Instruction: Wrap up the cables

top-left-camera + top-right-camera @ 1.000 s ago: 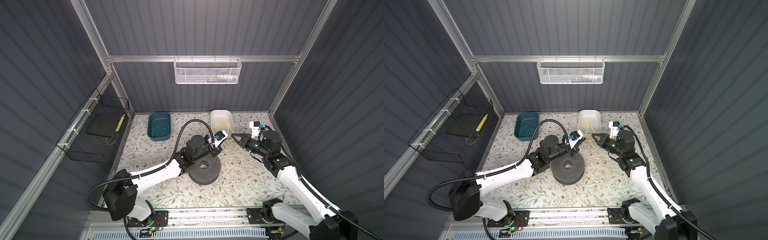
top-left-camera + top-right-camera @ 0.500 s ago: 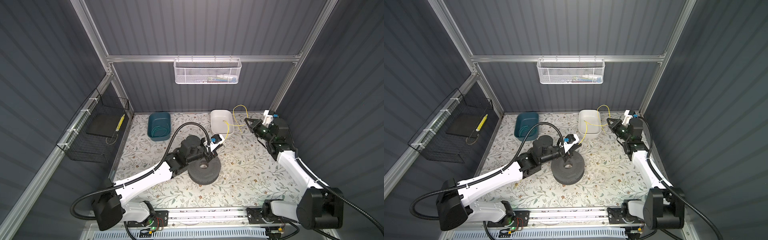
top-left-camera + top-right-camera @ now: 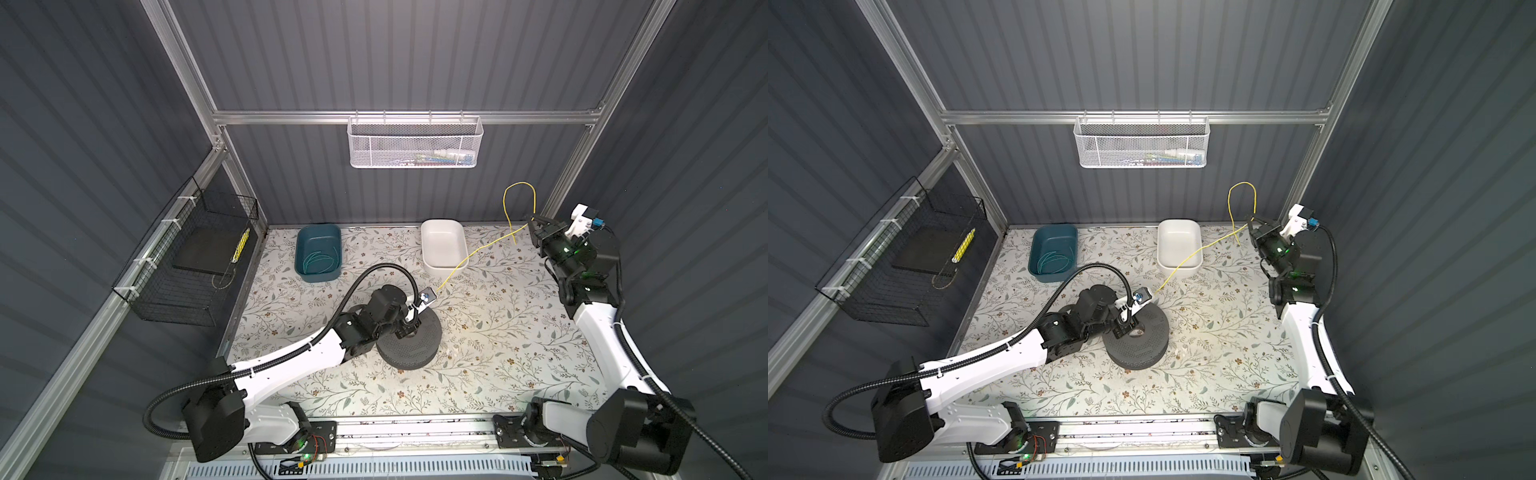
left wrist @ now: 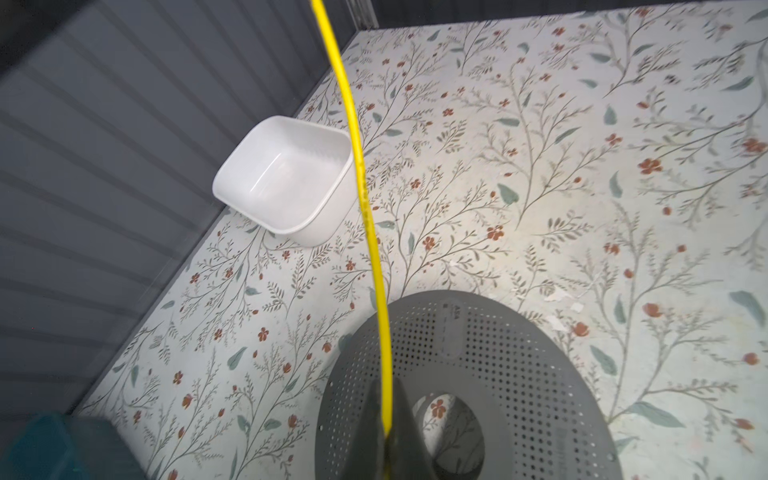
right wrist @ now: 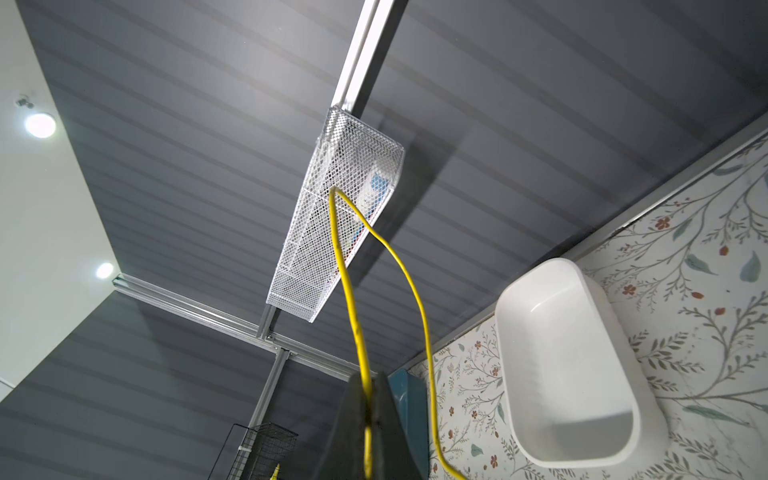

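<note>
Two points on the yellow cable (image 3: 484,247) are clamped: we see the left gripper (image 3: 404,330) pinch it in front of the white tub (image 3: 440,269), the right gripper (image 3: 532,223) right of the tub, the span seemingly crossing its corner

This is a robotics lab cell, a purpose-built enclosure. Dark grey ribbed wall panels (image 3: 395,62) close it on three sides, held by an aluminium extrusion frame (image 3: 407,117) whose crossbar spans the upper middle of both top views. A white mesh basket (image 3: 415,143) hangs from that bar; a black wire basket (image 3: 174,307) is zip-tied at the left. The floor is a floral-print tabletop (image 3: 498,332) (oddly homely), and along the bottom edge a metal rail (image 3: 415,426) carries the left arm's base (image 3: 270,419), the right arm's base (image 3: 552,419) and an exposed circuit board (image 3: 311,446).
</note>
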